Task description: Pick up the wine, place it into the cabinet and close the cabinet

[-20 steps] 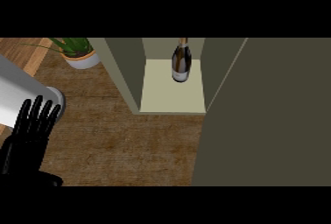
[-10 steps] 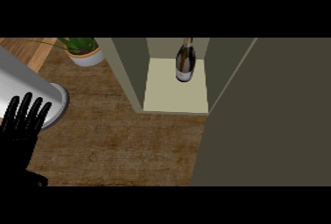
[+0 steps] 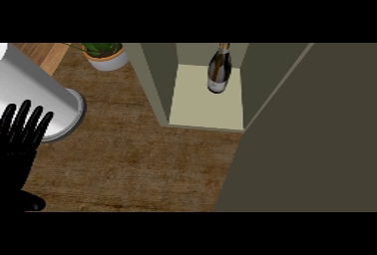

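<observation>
Black left hand, fingers spread straight, partly cut off at the edge; wine stands inside the cabinet.

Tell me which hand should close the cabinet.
Probably right: the open door stands at the view's right, wine already inside; the left hand rests open at the far left edge. The right hand is out of view.

Wine bottle inside cabinet, door swung open at right.
Bottle on pale shelf, toward the back. Left hand at left edge, fingers straight, in front of grey cylinder. Potted plant left of cabinet, on wooden counter.
</observation>
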### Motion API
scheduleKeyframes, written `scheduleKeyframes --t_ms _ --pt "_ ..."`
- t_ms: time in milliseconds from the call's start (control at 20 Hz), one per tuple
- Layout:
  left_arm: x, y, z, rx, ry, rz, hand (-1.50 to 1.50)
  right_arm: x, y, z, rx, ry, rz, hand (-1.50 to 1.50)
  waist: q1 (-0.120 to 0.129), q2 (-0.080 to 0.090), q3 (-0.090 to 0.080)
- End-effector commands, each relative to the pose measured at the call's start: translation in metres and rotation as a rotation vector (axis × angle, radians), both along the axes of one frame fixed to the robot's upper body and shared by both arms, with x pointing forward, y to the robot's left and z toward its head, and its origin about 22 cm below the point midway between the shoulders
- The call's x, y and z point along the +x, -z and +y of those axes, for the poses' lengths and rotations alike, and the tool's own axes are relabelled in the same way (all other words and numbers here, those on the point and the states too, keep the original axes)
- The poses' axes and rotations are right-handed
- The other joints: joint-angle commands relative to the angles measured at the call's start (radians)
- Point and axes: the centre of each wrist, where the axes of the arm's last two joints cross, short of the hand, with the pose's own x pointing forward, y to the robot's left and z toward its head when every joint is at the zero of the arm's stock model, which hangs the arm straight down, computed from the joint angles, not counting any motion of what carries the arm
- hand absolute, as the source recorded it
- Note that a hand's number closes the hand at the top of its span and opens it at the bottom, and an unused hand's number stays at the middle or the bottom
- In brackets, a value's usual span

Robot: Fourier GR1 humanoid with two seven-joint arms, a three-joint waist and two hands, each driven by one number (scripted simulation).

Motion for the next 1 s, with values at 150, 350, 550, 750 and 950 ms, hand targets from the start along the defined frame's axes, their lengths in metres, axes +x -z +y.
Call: scheduleKeyframes --t_ms 150,350,550,750,950 --pt "0.001 -0.002 0.017 0.004 0.003 0.013 -1.5 0.016 -0.019 0.052 0.152 -0.119 0.084 1.5 0.013 -0.003 -0.003" --pt "0.0 0.002 0.021 0.016 -0.016 0.011 -1.5 0.051 -0.032 0.106 0.148 -0.112 0.098 1.5 -0.006 -0.007 0.0" --pt "0.008 -0.004 0.024 -0.006 -0.027 -0.001 -1.5 0.083 -0.062 0.155 0.139 -0.105 0.119 1.5 -0.034 -0.008 0.005" --pt "-0.001 0.008 0.018 -0.009 -0.052 0.01 -1.5 0.124 -0.069 0.178 0.166 -0.051 0.161 1.5 -0.036 -0.007 0.008" --pt "-0.018 0.007 0.043 0.007 -0.063 0.018 -1.5 0.146 -0.064 0.18 0.178 -0.056 0.22 1.5 -0.057 -0.011 0.009"
